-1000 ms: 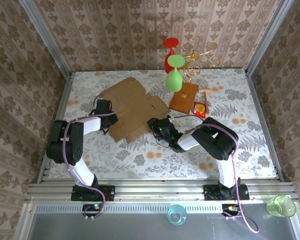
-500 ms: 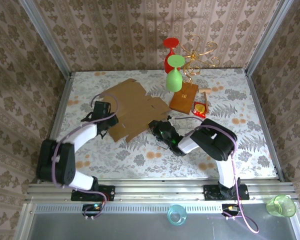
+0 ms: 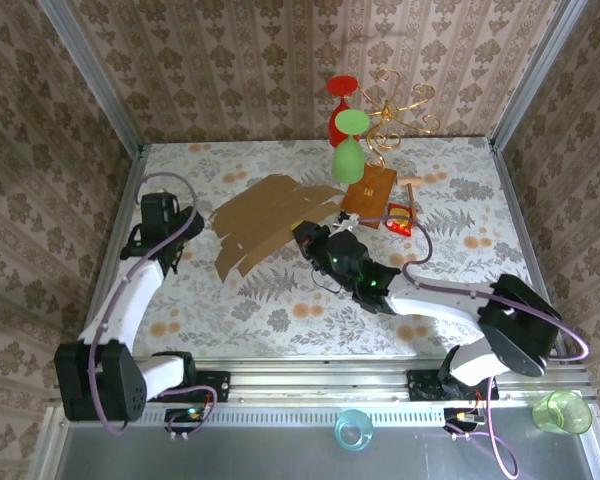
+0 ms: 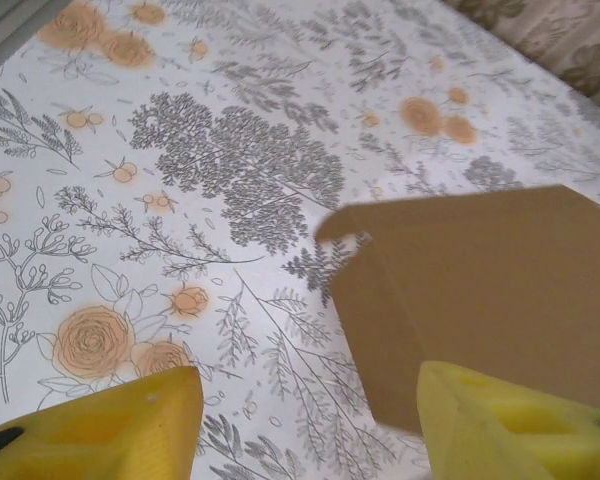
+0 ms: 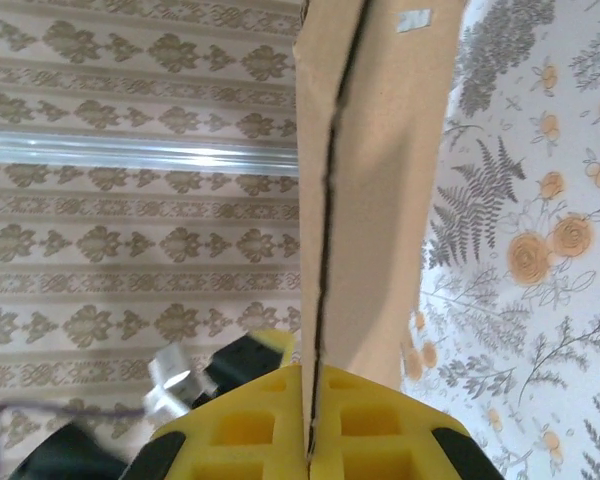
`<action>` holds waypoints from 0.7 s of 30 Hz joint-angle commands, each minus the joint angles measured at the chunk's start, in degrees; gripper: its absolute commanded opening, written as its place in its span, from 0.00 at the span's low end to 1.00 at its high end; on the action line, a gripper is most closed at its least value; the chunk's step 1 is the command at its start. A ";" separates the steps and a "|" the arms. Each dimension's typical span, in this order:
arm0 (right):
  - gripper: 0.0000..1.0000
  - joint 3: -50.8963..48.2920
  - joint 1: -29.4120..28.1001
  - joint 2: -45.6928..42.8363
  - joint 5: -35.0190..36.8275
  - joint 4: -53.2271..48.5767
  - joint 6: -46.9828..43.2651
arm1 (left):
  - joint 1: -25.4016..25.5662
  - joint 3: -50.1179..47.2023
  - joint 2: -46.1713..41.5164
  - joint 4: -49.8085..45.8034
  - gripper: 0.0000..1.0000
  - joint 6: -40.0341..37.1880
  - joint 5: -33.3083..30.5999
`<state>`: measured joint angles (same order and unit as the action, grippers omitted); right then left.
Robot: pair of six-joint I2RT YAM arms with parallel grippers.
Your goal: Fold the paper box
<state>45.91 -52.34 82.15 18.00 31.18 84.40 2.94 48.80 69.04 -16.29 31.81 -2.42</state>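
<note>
The box (image 3: 270, 212) is a flat sheet of plain, matte light-brown cardboard with die-cut flaps. It lies left of centre in the top view on the worktop (image 3: 280, 300), whose cover is white, printed with grey ferns and orange flowers. Its right part tilts up at the right fingers (image 3: 317, 236). In the right wrist view the right fingers (image 5: 265, 415), blocky yellow foam at the bottom of the frame, are clamped on the board's edge. The box (image 5: 380, 200) rises from them as a thin slab with a dark line running up it.

The left fingers (image 3: 161, 213) sit at the far left of the top view, clear of the box. In the left wrist view the left fingers (image 4: 110, 420) stand apart in the lower corners with bare worktop between them. A notched flap of the box (image 4: 480, 290) lies at the right. A glossy reddish-brown block (image 3: 368, 190) lies just right of the box.
</note>
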 commanded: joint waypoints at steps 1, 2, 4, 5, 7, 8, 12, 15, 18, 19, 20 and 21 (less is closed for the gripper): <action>0.00 3.17 -1.01 -6.08 3.98 -8.15 -3.22 | -1.92 5.26 6.14 2.97 0.58 -2.27 8.30; 0.00 3.48 -1.34 -7.35 4.00 -8.95 -3.67 | -2.11 6.37 8.55 3.51 0.58 -2.28 9.57; 0.00 4.17 -1.45 -9.36 4.10 -10.49 -4.10 | -1.82 8.12 12.89 4.58 0.54 -1.96 13.01; 0.00 4.62 -1.45 -10.15 3.98 -10.91 -4.32 | -1.19 8.52 14.87 5.40 0.52 -1.54 14.87; 0.00 5.59 -1.47 -11.04 3.87 -11.49 -4.62 | 0.60 8.64 17.65 6.42 0.49 -1.30 16.41; 0.00 6.28 -1.45 -11.23 3.71 -11.58 -5.06 | 1.82 8.20 18.75 6.99 0.46 -1.19 16.77; 0.00 9.91 -1.35 -10.58 3.37 -12.35 -6.26 | 6.32 3.99 20.57 12.15 0.34 1.68 19.15; 0.00 12.76 -0.52 -9.29 2.88 -12.69 -6.70 | 7.97 -2.37 19.21 19.90 0.28 7.52 23.22; 0.00 15.27 -0.02 -8.50 3.58 -13.52 -6.87 | 9.49 -9.94 15.84 29.13 0.26 15.61 27.21; 0.00 16.33 0.09 -7.97 4.06 -14.26 -7.13 | 10.09 -12.17 14.53 31.99 0.26 18.06 28.23; 0.00 17.26 0.28 -7.37 4.40 -15.30 -6.96 | 10.65 -14.01 13.27 34.22 0.26 20.17 28.85; 0.00 17.71 0.54 -6.75 4.44 -15.39 -6.53 | 11.31 -15.22 12.38 35.74 0.26 21.60 29.08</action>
<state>60.55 -52.31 74.02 19.18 17.54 79.00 12.97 35.97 85.27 8.80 45.01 22.04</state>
